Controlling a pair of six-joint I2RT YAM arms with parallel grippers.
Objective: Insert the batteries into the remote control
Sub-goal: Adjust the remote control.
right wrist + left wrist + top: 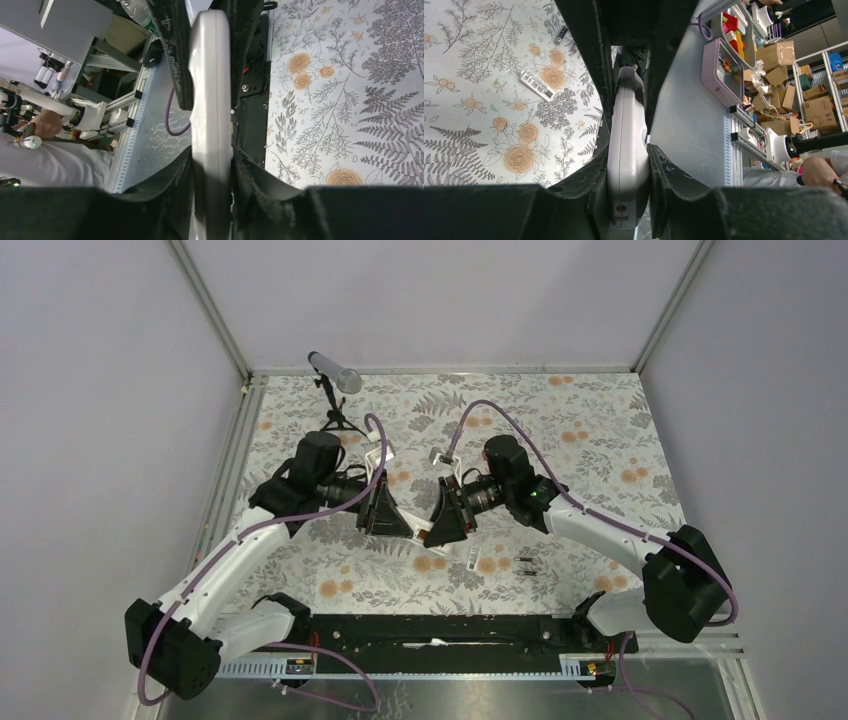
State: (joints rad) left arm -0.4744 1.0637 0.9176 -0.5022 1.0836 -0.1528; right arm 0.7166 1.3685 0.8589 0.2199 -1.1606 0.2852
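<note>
The white remote control (626, 130) is held edge-on between both arms above the middle of the table. My left gripper (626, 150) is shut on one end of it, pads pressed to both faces. From the opposite side my right gripper (211, 155) is shut on the other end of the remote control (210, 75). In the top view the left gripper (403, 523) and right gripper (437, 528) meet tip to tip and hide most of the remote. Two batteries (524, 563) lie on the cloth to the right of the grippers; one battery (560, 35) shows in the left wrist view.
A small flat white piece with a barcode (470, 558) lies just left of the batteries, also in the left wrist view as a white piece (536, 85). A small telescope on a tripod (335, 375) stands at the back left. The black rail (430, 630) runs along the near edge.
</note>
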